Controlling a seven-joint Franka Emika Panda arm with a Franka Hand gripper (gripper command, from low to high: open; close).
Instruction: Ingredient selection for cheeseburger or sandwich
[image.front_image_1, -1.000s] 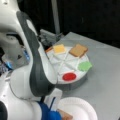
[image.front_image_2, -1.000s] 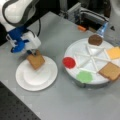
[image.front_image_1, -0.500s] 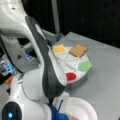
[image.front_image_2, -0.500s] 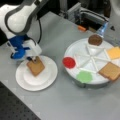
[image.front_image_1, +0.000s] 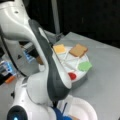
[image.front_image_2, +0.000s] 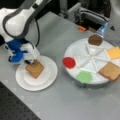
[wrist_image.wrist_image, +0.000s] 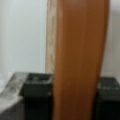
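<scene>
One bread square (image.front_image_2: 35, 69) on paper plate (image.front_image_2: 47, 80), end effector (image.front_image_2: 29, 62) gripping it

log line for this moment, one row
gripper: shut on bread square | over paper plate | tray: patty, cheese, bread, lettuce, red disc

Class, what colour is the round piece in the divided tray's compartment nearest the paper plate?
Red. The disc shows best in a front view, beside the green lettuce.

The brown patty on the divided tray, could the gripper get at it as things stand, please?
Probably not at once: the gripper is over the paper plate, its fingers shut on a bread square. The brown patty itself lies uncovered.
</scene>
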